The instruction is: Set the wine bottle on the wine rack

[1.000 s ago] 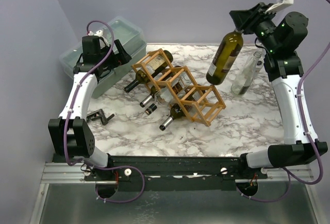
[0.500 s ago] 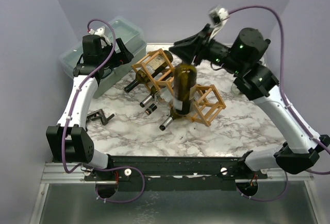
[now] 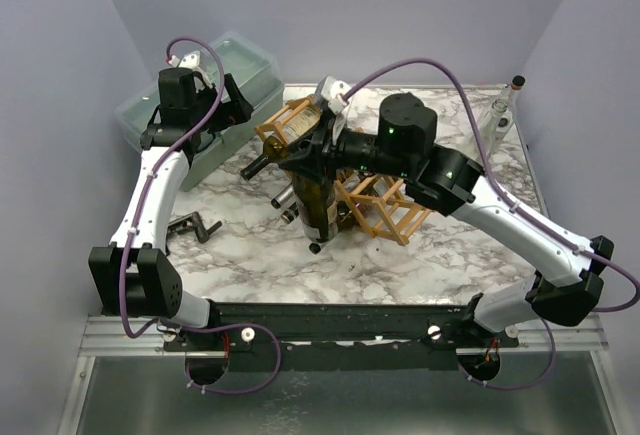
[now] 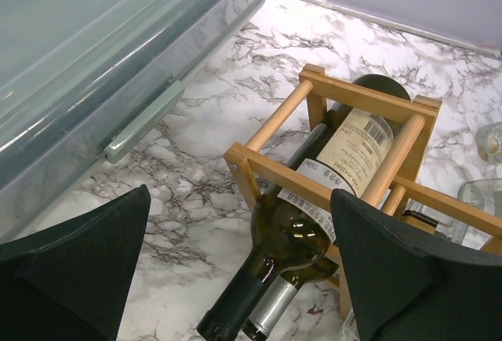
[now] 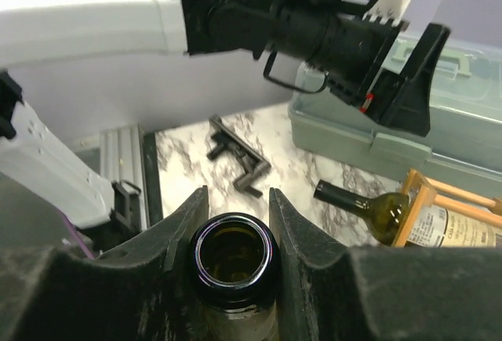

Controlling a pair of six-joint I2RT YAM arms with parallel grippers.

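Right claw: the right gripper (image 5: 234, 235) was found clamped on the neck of the dark green glass wine bottle (image 3: 319, 200), one padded finger on either side just below the open mouth.
Bottle position: it was held clear of the white marbled table (image 3: 450, 245), on the near side of the light-brown wooden lattice wine rack (image 3: 392, 205), in front of its middle cells.
Bottle axis: it was judged nearly upright, with the mouth up in the claw and the base down, tipped toward the near edge.
Rack axis: a labelled green bottle already lodged (image 4: 345, 141) was seen lying flat, neck toward the near left.
Key relation: the cells that appeared unfilled were seen right of and behind the hanging base. The long axis was judged to need levelling before entry.
Left claw: the left gripper (image 4: 239, 235) was seen spread wide and empty above the edge of the pale green bin, left of the rack, farther from the held bottle.
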